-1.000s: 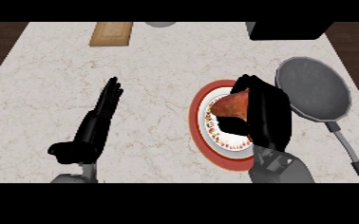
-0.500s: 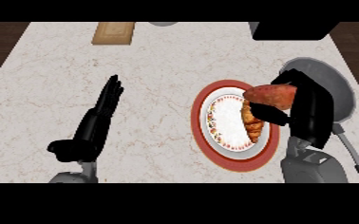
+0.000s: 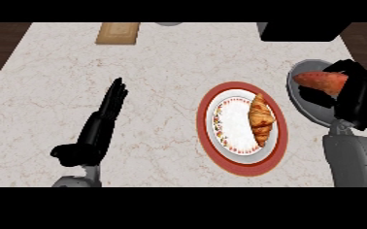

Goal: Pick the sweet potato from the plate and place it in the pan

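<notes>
Now the sweet potato [image 3: 320,81] was off the plate [image 3: 240,167] and hung over the pan [image 3: 305,112], the right hand [image 3: 351,97] curled round it. Half a second before, it was only at the plate's right rim, so I judged that just lowering and release were left. The pan lay at the right edge of the counter [image 3: 165,77], leaving little room there, while the left hand [image 3: 100,126] rested with straight fingers together, well apart, and the croissant [image 3: 261,119] stayed on the plate.
</notes>
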{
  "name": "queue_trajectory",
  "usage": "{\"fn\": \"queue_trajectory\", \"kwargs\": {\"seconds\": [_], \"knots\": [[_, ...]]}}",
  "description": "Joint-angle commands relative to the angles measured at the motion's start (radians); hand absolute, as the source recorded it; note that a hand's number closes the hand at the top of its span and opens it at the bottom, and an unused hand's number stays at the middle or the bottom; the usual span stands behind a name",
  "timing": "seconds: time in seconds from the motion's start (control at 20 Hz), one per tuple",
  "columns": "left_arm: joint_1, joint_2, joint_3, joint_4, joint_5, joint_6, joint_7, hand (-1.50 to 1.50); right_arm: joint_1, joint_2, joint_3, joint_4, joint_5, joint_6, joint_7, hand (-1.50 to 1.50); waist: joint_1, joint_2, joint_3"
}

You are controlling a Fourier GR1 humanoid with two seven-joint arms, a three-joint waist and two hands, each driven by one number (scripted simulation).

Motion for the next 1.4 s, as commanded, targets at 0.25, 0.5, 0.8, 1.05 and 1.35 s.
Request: {"fn": "queue_trajectory", "kwargs": {"seconds": [0.25, 0.5, 0.8, 1.05, 1.35], "knots": [[0.000, -0.001, 0.008, -0.022, 0.004, -0.011, 0.030, 0.00, -0.197, -0.165, -0.211, 0.477, -0.293, -0.182, -0.366, 1.50, 0.009, 0.002, 0.001], [-0.001, -0.009, 0.005, -0.008, -0.011, -0.010, 0.011, 0.00, -0.339, -0.196, -0.274, 0.779, -0.361, -0.267, -0.556, 1.50, 0.016, 0.005, 0.001], [-0.017, -0.036, -0.024, 0.005, -0.023, 0.000, 0.011, 0.00, -0.340, -0.257, -0.193, 0.927, -0.314, 0.203, -0.387, -1.50, 0.033, 0.011, 0.002], [-0.053, -0.043, -0.014, -0.009, -0.027, 0.016, 0.055, 0.00, -0.409, -0.255, -0.267, 1.069, -0.389, 0.212, -0.559, -1.50, 0.033, 0.013, 0.003], [0.001, -0.037, -0.032, -0.021, -0.039, 0.005, 0.007, 0.00, -0.425, -0.274, -0.416, 1.026, -0.543, 0.157, -0.761, -1.50, 0.026, 0.011, 0.004]]}}
